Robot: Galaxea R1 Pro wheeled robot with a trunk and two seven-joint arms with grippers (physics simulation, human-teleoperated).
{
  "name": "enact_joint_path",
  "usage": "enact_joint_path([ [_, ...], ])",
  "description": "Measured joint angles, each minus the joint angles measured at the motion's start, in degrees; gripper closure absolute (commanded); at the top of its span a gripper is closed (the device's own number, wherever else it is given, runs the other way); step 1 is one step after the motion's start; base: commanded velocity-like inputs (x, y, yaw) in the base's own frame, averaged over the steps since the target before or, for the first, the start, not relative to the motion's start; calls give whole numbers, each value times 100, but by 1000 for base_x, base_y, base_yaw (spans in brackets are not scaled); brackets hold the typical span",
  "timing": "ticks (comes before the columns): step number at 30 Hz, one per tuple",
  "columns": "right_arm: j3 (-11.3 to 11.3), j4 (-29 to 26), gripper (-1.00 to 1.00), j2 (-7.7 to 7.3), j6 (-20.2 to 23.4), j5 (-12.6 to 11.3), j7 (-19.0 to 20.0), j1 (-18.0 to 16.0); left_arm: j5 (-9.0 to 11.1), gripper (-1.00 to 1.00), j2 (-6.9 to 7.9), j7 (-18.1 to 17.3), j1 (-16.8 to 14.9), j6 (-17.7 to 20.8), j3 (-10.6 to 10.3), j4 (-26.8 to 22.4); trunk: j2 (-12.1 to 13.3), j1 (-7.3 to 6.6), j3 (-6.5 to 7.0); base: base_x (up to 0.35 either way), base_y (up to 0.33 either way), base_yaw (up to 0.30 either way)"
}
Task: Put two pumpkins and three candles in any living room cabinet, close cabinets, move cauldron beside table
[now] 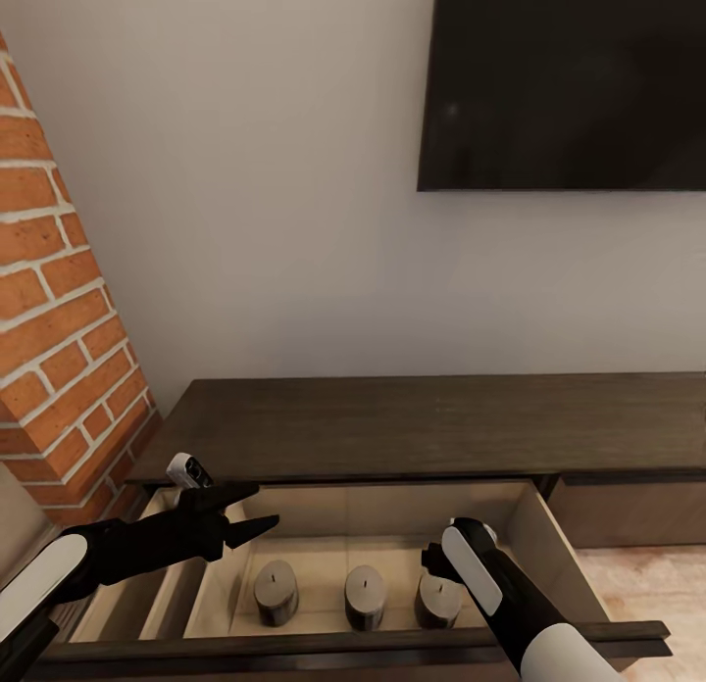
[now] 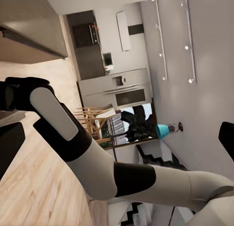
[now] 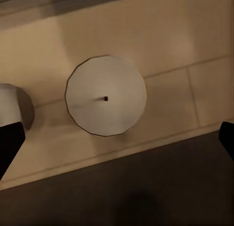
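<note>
Right gripper (image 3: 117, 138) hangs right over the right-hand candle (image 3: 106, 95), fingers spread wide, holding nothing. All three candles (image 1: 364, 596) stand in the open drawer (image 1: 549, 545) of the cabinet (image 1: 412, 422). Left gripper (image 1: 245, 511) is also spread and empty, at the drawer's left end. Risk: shoving the drawer closed with either arm inside jams it or topples candles. No readable writing anywhere.

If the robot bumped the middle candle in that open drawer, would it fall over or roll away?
Probably not easily. The middle candle is short and stubby and stands on a flat end, so a light nudge would likely slide it. If tipped, its round side could roll, but the drawer walls and the neighbouring candles would likely stop it. It looks stiff, not squashy.
</note>
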Motion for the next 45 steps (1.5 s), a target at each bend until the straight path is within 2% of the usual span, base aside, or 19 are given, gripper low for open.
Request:
enact_joint_path([
  [25, 0, -2, -100, 0, 6, 0, -1, 0, -67, -100, 0, 115, -6, -10, 3, 162, 1003, -549, 449, -1, 0, 0],
  [33, 0, -2, -100, 0, 7, -1, -1, 0, -67, -100, -1, 117, -4, -12, 2, 176, 1324, -723, 592, -190, 59, 0],
  [45, 0, -2, -100, 0, 8, 0, -1, 0, -57, -100, -5, 116, -6, -17, 0, 177, 1805, -989, 808, -14, 5, 0],
])
